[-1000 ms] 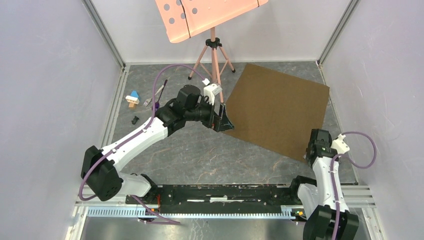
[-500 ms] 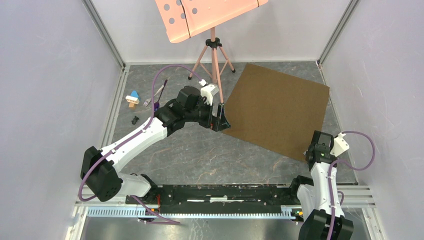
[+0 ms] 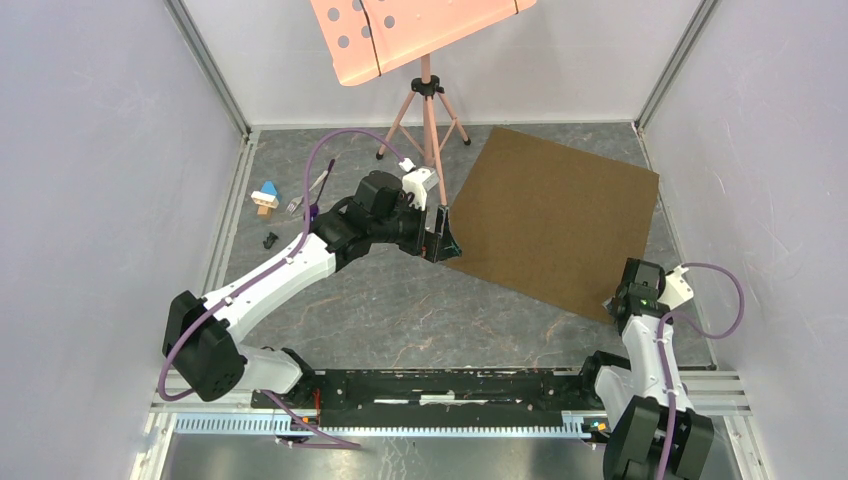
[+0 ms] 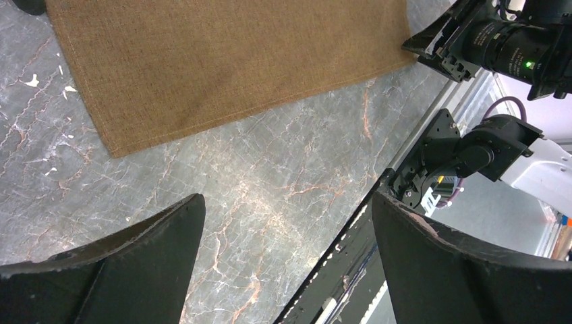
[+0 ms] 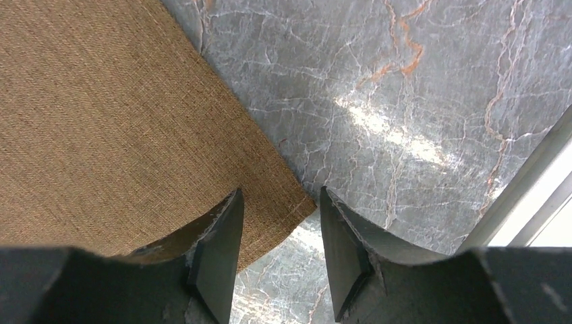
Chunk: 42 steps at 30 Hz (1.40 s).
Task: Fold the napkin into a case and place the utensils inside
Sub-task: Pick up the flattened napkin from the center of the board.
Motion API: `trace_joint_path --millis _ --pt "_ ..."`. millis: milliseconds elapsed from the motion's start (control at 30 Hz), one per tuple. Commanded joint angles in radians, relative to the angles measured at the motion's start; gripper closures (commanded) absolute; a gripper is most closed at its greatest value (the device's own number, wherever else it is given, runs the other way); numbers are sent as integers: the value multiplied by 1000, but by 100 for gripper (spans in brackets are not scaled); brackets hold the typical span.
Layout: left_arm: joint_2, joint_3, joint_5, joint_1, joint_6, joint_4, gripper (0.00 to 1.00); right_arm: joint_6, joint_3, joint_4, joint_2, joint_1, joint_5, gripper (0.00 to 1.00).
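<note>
The napkin (image 3: 555,220) lies flat and unfolded, an olive-brown square on the grey marbled table, right of centre. My left gripper (image 3: 441,240) hovers at its left corner with its jaws wide open and empty; the left wrist view shows it (image 4: 287,199) over bare table, with the napkin (image 4: 222,61) just beyond. My right gripper (image 3: 620,300) is at the napkin's near corner. In the right wrist view it (image 5: 280,192) is open, and the corner of the napkin (image 5: 121,121) lies between its fingers. The fork (image 3: 296,205) and the purple spoon (image 3: 315,205) lie at the back left.
A small blue, white and tan toy block (image 3: 265,196) and a tiny black piece (image 3: 270,240) lie beside the utensils near the left wall. A pink music stand (image 3: 420,30) on a tripod (image 3: 428,125) stands at the back, close to the napkin's far corner.
My right gripper has shifted slightly at the napkin's near corner. My left gripper has barely moved by the left corner. The napkin has not moved.
</note>
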Motion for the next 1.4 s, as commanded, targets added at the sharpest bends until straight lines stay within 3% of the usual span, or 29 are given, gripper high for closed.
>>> trace_joint_path --millis 0,267,433,733,933,1367 --pt "4 33 12 -2 24 24 1 62 -18 9 16 -5 32 48" --pt "-1 36 20 -1 36 20 1 113 -35 3 79 -5 64 47" --pt "-16 38 20 1 42 17 1 111 -34 -20 112 -5 64 51" --pt "-8 36 35 7 53 30 1 37 9 -83 26 25 63 37" --pt "8 39 63 9 39 57 1 101 89 -192 45 73 79 33" --pt "0 28 79 14 36 67 1 226 136 -211 126 146 59 38"
